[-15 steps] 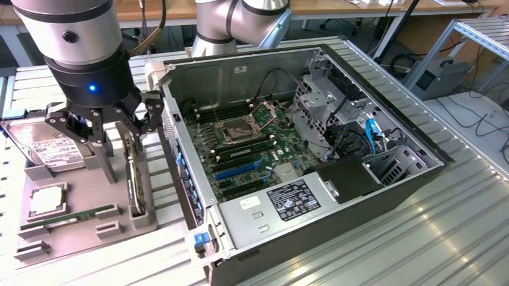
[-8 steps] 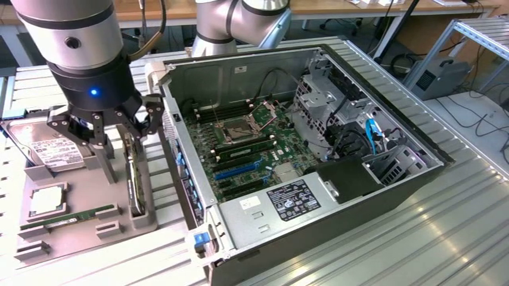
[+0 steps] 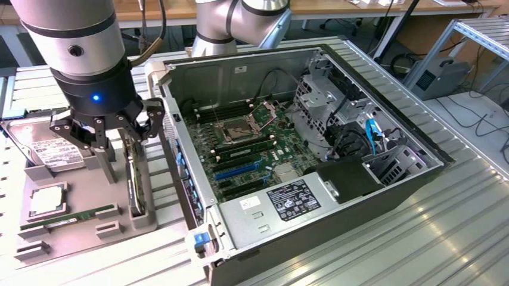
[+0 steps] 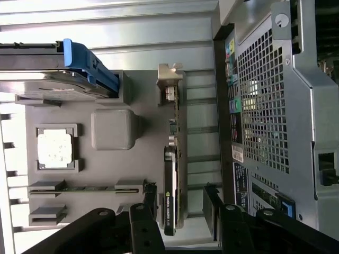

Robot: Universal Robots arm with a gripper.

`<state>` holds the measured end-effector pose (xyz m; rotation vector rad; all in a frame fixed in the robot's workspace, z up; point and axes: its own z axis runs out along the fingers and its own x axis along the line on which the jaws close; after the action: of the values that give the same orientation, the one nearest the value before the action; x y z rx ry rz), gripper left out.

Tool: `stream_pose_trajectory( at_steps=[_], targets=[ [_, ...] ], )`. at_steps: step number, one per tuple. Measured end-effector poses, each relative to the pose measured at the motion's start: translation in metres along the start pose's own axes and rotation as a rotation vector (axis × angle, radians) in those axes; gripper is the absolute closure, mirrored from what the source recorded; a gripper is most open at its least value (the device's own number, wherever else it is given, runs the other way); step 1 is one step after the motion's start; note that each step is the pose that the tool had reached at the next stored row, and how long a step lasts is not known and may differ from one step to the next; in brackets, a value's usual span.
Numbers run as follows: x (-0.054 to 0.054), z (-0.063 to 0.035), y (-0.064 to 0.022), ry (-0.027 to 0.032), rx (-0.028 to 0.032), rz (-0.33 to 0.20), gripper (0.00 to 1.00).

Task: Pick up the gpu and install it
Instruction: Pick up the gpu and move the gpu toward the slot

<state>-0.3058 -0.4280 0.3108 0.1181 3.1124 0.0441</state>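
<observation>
Gripper (image 4: 181,191): jaws spread wide, nothing held, poised above the gpu (image 4: 172,159).
Gpu: stood on edge in a slot of the tray (image 4: 143,159), below the gripper and in line between its fingers. The bracket (image 4: 170,79) is at the end farther from them.
Handling, as judged: the thin card is best straddled squarely, with the descent kept vertical and the closure made on its flat faces, clear of the tray's slot walls.
</observation>
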Motion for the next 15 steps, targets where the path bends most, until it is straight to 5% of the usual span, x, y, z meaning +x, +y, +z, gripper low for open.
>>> stream_pose_trajectory(
  at_steps=[15],
  targets=[
    [0.0, 0.0172, -0.0005, 0.0, 0.0, 0.0, 0.52]
  ],
)
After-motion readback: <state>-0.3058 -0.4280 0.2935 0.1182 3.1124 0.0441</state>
